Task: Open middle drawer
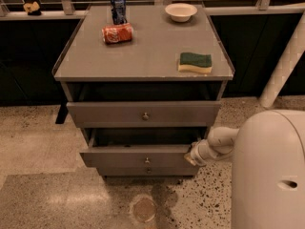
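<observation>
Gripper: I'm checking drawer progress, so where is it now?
The gripper sits low and right of centre in the camera view, at the right end of the pulled-out middle drawer.

Shows the middle drawer (pixel 114 156) as a plain grey flat front with one small round metal knob (pixel 147 160) at its centre. Stands pulled partway out and level, with a dark strip of the inside open behind its top edge. Places the gripper (pixel 192 157) at the front's right end, touching or just beside it.
</observation>
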Motion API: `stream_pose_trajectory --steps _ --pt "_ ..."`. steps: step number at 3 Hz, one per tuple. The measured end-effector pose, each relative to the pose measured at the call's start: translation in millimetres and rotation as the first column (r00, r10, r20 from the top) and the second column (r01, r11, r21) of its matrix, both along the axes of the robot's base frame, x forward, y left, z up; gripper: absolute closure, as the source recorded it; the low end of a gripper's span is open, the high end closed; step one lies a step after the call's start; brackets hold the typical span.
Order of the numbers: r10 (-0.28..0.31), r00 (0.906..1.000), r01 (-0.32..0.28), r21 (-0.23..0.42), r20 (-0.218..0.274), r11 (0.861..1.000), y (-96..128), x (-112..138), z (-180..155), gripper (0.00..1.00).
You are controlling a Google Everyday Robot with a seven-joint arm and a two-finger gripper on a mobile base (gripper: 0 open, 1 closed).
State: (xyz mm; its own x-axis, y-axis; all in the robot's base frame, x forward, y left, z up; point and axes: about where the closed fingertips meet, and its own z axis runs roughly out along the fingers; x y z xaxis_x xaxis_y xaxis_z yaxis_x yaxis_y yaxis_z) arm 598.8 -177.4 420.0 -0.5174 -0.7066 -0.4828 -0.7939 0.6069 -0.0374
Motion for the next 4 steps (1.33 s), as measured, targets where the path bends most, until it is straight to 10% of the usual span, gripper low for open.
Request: stream_pose_trajectory --steps 3,4 --pt "-0.004 0.9987 0.004 0.002 0.051 1.0 -6.6 -12.3 23.8 1.0" --pt "-0.004 0.9987 0.004 0.002 0.051 1.0 -6.6 -12.3 23.8 0.81"
